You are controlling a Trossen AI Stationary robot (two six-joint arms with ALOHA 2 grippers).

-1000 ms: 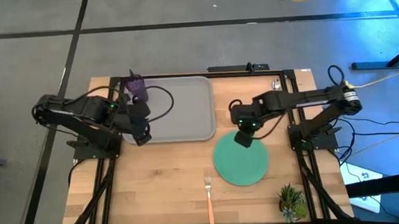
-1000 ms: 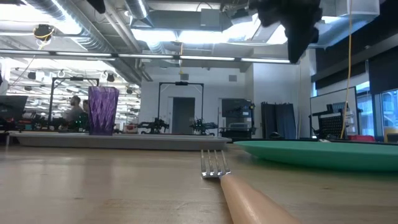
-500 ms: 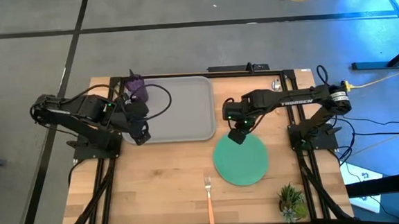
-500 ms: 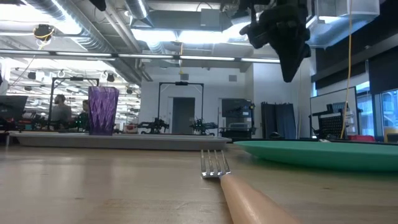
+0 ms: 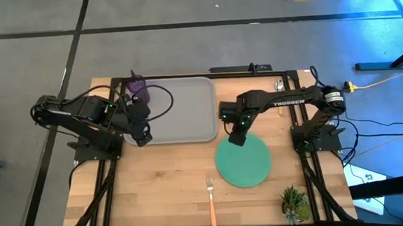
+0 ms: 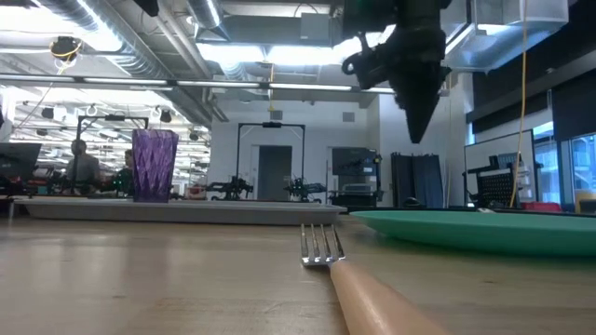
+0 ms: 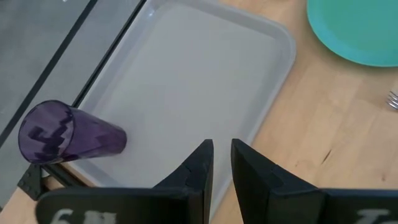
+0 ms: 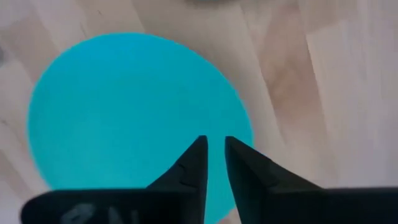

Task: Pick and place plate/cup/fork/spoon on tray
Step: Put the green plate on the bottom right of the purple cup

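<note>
Right gripper (image 5: 237,137): up in the air over the plate's rim nearest the tray, fingers nearly together, holding nothing.
Plate (image 5: 244,160): flat on the wood, close to the tray's right corner but apart from it.
Tray (image 5: 187,107): only the cup (image 5: 138,88) is in it, standing upright in the far left corner; the rest is bare.
Left gripper (image 5: 142,137): at the tray's left near edge, fingers almost closed, empty.
Fork (image 5: 211,195): near the front table edge, just beside the plate, tines pointing toward the tray.
Low view: shows the right gripper well above the plate.
Spoon: on the wood beyond the plate, by the back right of the frame.
</note>
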